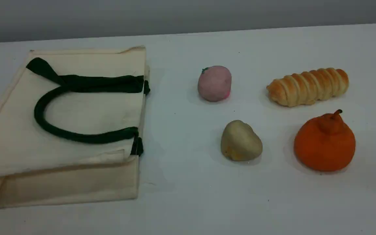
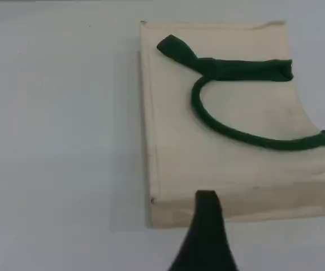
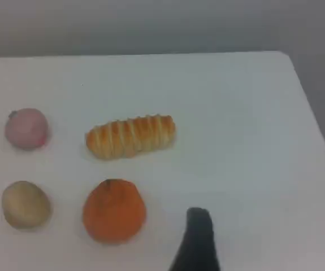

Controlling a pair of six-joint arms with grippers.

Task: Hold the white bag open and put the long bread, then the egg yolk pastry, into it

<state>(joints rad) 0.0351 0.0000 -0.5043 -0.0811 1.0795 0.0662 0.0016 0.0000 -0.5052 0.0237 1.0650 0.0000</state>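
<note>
The white bag lies flat and closed on the left of the table, its dark green handles resting on top. To the right, the long bread lies at the back and the egg yolk pastry sits nearer the front. Neither arm shows in the scene view. In the left wrist view, one fingertip hovers above the near edge of the bag. A single fingertip in the right wrist view hangs to the right of the bread and pastry. Neither gripper holds anything.
A pink ball sits left of the bread, behind the pastry. An orange stemmed fruit stands in front of the bread. The table's right edge shows in the right wrist view.
</note>
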